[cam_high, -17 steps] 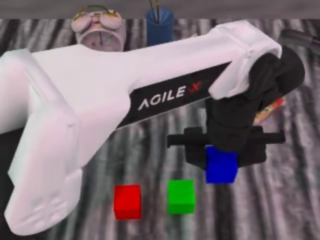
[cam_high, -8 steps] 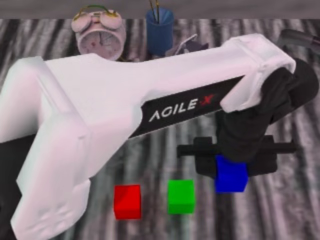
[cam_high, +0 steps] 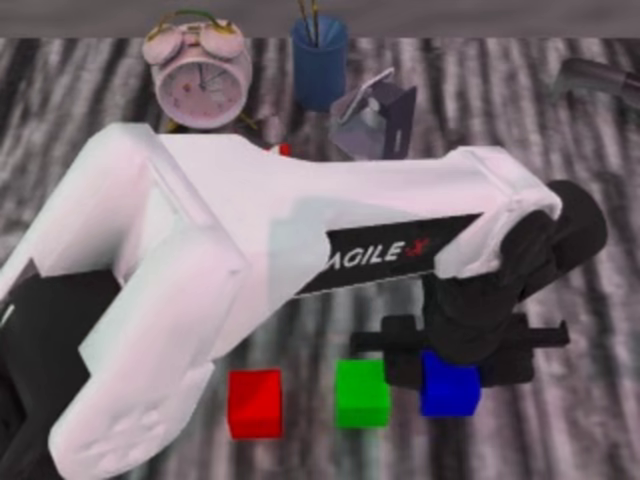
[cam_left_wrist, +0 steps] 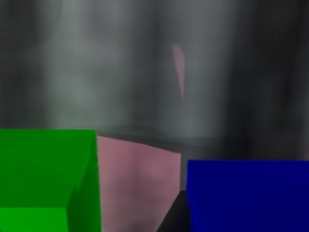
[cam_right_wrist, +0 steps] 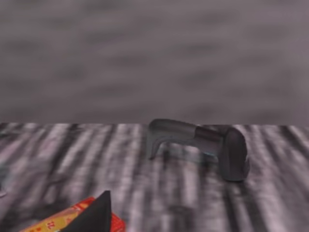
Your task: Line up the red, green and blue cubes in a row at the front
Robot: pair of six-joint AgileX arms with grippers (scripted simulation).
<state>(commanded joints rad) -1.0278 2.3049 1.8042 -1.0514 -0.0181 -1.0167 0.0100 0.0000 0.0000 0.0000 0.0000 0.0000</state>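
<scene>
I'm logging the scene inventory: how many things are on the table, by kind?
Cubes: 3: red cube, green cube, blue cube in the left gripper
Alarm clock: 1
Pen cup: 1
Dark stand: 1
Handheld scanner: 1
Red-and-yellow packet: 1
Total: 8

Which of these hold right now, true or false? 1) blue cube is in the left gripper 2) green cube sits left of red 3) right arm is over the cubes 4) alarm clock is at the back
1) True: the left gripper is shut on the blue cube.
2) False: the green cube sits right of the red cube.
3) False: only the left arm reaches over them.
4) True: the alarm clock stands at the back left.
</scene>
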